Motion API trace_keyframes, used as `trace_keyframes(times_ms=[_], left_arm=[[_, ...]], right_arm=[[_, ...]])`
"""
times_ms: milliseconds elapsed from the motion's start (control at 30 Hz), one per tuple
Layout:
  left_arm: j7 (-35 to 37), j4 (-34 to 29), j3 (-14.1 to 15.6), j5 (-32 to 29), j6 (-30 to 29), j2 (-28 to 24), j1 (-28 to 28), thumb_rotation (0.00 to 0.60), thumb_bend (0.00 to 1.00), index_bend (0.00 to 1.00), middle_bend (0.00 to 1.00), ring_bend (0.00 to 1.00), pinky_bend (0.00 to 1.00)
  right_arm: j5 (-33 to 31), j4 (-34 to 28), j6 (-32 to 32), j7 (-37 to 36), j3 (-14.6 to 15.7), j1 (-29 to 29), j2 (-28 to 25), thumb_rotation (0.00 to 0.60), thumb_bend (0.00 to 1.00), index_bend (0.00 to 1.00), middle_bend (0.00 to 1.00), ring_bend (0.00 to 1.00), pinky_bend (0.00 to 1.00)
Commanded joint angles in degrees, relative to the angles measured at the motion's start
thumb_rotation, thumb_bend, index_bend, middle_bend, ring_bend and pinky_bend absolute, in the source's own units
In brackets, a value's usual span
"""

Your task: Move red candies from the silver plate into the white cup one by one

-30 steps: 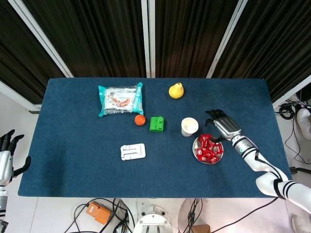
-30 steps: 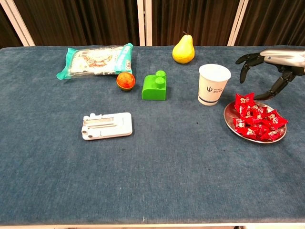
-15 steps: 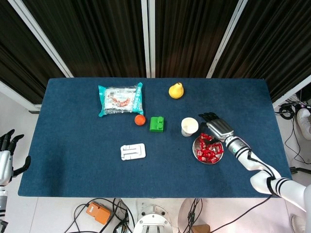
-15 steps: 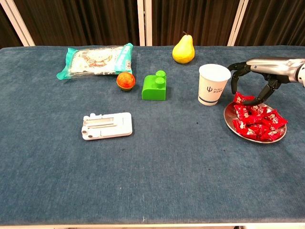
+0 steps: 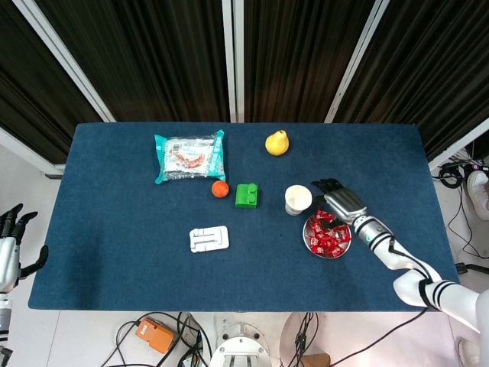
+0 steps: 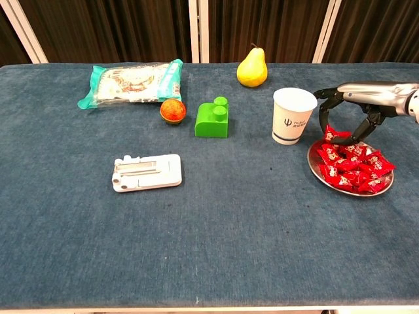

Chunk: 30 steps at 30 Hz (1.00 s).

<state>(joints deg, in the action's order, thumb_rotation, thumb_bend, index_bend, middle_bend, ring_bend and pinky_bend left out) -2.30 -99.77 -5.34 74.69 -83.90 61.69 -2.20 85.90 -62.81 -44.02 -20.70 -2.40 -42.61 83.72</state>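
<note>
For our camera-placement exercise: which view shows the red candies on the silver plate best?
The chest view: the red candies appear large, wrappers distinct, heaped on the silver plate. The head view shows them small from above, partly under the right hand.

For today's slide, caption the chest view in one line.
Right hand reaches onto red candies in the plate beside the cup.

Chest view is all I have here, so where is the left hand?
Observer: The left hand shows only in the head view, beyond the left edge of the table, fingers apart, holding nothing.
Operator: Is the right hand over the plate or the cup?
Observer: From above, the right hand lies over the far side of the silver plate, beside the white cup, not over it.
Operator: Any candy in the cup?
Observer: The head view shows no red inside it.
</note>
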Motion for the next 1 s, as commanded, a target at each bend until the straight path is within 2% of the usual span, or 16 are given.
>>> trace_keyframes(times_ms=[33,233,600,1000], left_arm=[[0.0,0.0,0.0,0.0,0.0,0.0,0.0,0.600,0.34,0.16,0.00,0.00,0.00],[-0.2,0.0,0.0,0.0,0.0,0.1,-0.1,0.600,0.34,0.16,0.00,0.00,0.00],[-0.4,0.0,0.0,-0.1,0.2,0.1,-0.2,0.600,0.34,0.16,0.00,0.00,0.00],[-0.3,0.1,-0.1,-0.3,0.2,0.1,-0.2,0.600,0.34,0.16,0.00,0.00,0.00]], right_arm=[[-0.1,-0.5,-0.3,0.0,0.0,0.1,-0.4,0.600,0.64,0.67,0.11,0.08,0.03],[0.4,-3.3,-2.1,-1.6,-0.2,0.2,-2.6,0.600,0.65,0.67,0.11,0.08,0.03],[1.2,-9.4,-5.0,-9.1,-2.9,-1.2,-8.5,0.600,0.65,0.67,0.11,0.08,0.03],[-0.1,-5.9,-1.8,-7.8,-5.7,-6.4,-5.1,0.600,0.65,0.67,0.11,0.08,0.03]])
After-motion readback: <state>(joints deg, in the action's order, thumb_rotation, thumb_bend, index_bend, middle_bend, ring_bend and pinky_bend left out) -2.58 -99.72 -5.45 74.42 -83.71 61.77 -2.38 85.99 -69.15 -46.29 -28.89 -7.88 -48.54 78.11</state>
